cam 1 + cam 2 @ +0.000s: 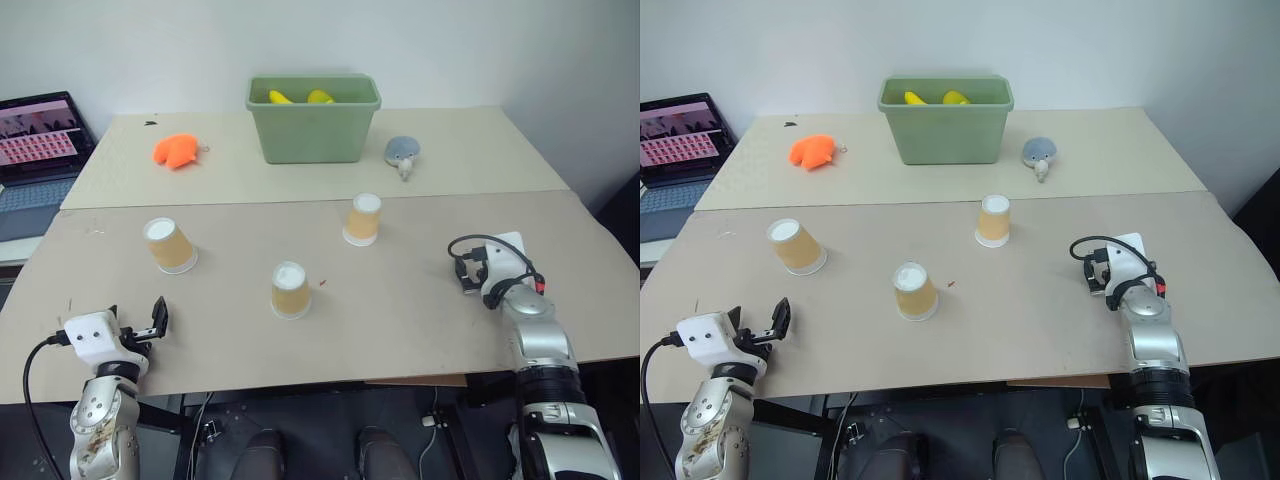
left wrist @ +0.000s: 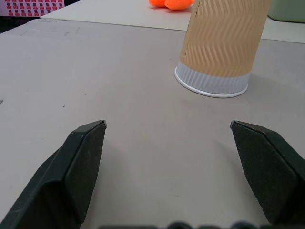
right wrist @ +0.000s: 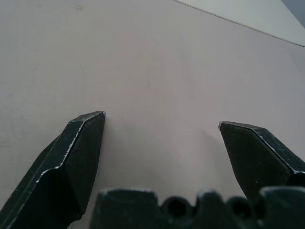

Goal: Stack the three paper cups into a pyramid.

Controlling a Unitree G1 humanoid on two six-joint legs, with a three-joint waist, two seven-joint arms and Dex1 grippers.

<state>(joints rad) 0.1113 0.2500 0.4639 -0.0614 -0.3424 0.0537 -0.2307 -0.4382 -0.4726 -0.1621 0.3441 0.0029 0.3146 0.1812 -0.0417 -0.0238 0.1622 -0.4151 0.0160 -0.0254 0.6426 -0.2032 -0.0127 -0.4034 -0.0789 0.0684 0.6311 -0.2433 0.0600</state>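
The three cups (image 1: 169, 244) (image 1: 289, 289) (image 1: 362, 219) stand upside down, well apart on the table (image 1: 400, 320), so we have nothing stacked yet, with left gripper (image 2: 169, 143) and right gripper (image 3: 162, 129) both spread empty.

The cups (image 1: 290, 290) were ribbed tan paper with smooth white rims; the table (image 1: 400, 310) was matt beige board, and behind it the bin (image 1: 313, 130) looked like smooth green plastic.
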